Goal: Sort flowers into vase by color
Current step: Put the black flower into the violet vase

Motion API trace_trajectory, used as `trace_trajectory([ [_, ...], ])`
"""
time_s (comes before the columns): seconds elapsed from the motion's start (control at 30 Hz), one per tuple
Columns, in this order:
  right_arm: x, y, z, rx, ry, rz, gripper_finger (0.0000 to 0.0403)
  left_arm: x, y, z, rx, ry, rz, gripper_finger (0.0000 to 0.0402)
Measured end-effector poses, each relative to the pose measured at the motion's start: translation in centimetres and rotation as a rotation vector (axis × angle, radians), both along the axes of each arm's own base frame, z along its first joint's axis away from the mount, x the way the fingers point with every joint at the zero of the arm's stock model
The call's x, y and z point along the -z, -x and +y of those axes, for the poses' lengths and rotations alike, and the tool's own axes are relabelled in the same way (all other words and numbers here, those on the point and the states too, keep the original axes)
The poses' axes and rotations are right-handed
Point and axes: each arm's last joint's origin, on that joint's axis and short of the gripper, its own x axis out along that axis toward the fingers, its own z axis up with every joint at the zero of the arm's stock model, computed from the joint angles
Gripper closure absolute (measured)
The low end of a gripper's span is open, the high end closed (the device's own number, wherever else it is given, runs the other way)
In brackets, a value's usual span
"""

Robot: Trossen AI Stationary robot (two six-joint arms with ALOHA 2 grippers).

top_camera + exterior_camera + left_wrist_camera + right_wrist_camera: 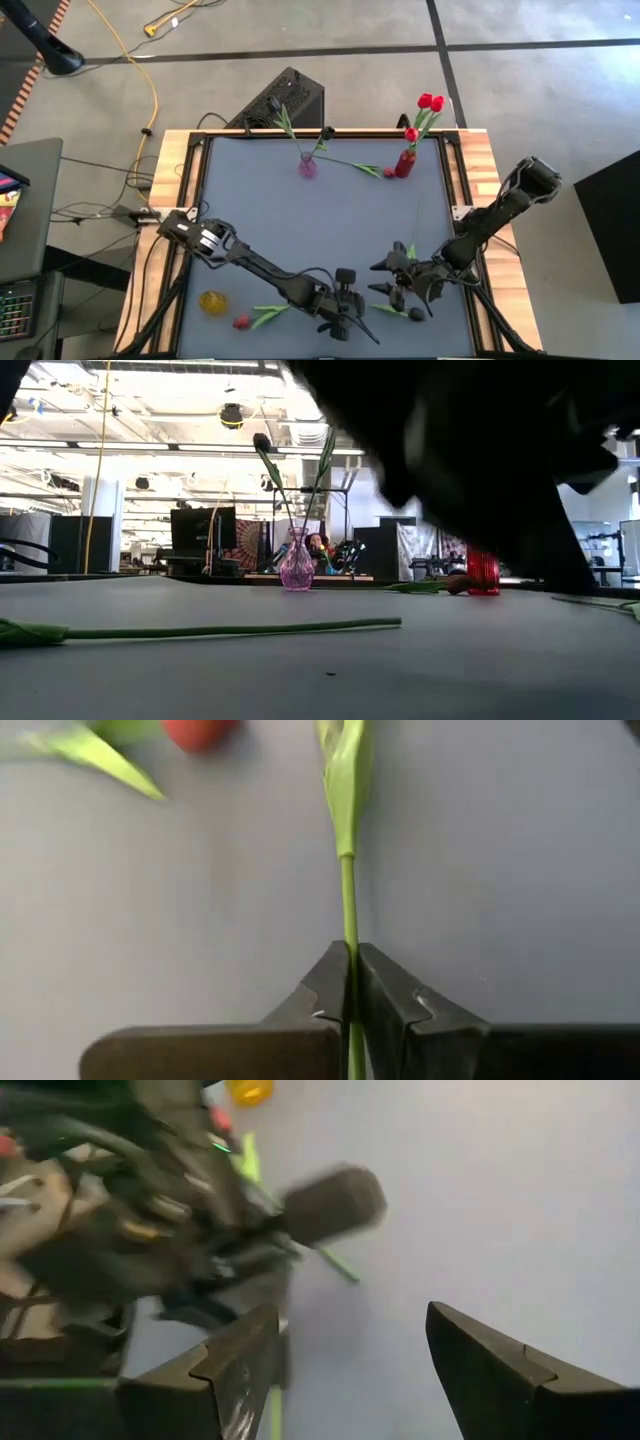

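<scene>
Green and thin, the tulip stem (pixel 347 900) looks light and bendable, clenched between the left gripper (pixel 353 982) fingers; the right gripper (pixel 345 1355) fingers are released.

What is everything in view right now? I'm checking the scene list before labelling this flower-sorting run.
Pink vase: one, pink, far side left of centre, holds a leafy stem.
Red vase: one, red, far right, holds red tulips.
Yellow vase: one, yellow, near left corner.
Loose tulip: one, red head, lying between the pink and red vases.
Pinkish-red tulip: one, lying beside the yellow vase.
Dark-headed tulip: one, lying at the near edge by the right arm.
Table: one, grey top, wooden frame.
Left end effector: shut on a green stem, near edge.
Right end effector: open, empty, near right.
</scene>
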Motion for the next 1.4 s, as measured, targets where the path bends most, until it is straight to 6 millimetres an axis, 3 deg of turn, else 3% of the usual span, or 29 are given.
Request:
trace_trajectory([
  [0.13,-1.6,0.0,-1.3,0.033,0.024,-0.054,0.0121,-3.7,0.7,0.6,0.017,-0.050,-0.027,0.0401],
  [0.33,-6.6,1.5,-3.9,0.123,0.132,-0.256,0.0121,-8.6,3.3,2.0,0.068,-0.164,0.055,0.0401],
  [0.5,-10.1,3.4,-6.3,0.308,0.231,-0.402,0.0121,-10.6,6.3,4.2,0.067,-0.256,0.175,0.0401],
  [0.6,-11.3,4.0,-7.4,0.366,0.255,-0.439,0.0121,-11.6,9.0,6.2,0.045,-0.277,0.188,0.0401],
  [0.73,-11.4,3.9,-8.1,0.391,0.284,-0.434,0.0121,-14.5,12.8,9.6,0.019,-0.223,0.019,0.0401],
  [0.9,-10.9,3.2,-8.4,0.406,0.328,-0.404,0.0121,-17.0,17.7,14.4,-0.067,-0.150,-0.364,0.0401],
  [1.0,-10.5,2.7,-8.4,0.409,0.346,-0.385,0.0121,-17.2,20.5,17.5,-0.142,-0.131,-0.611,0.0401],
  [1.2,-9.7,1.7,-8.6,0.427,0.388,-0.341,0.0121,-15.1,25.0,22.5,-0.320,-0.089,-1.029,0.0401],
  [1.4,-8.2,-0.2,-9.8,0.437,0.458,-0.258,0.0121,-12.9,25.8,25.7,-0.294,0.027,-1.183,0.0401],
])
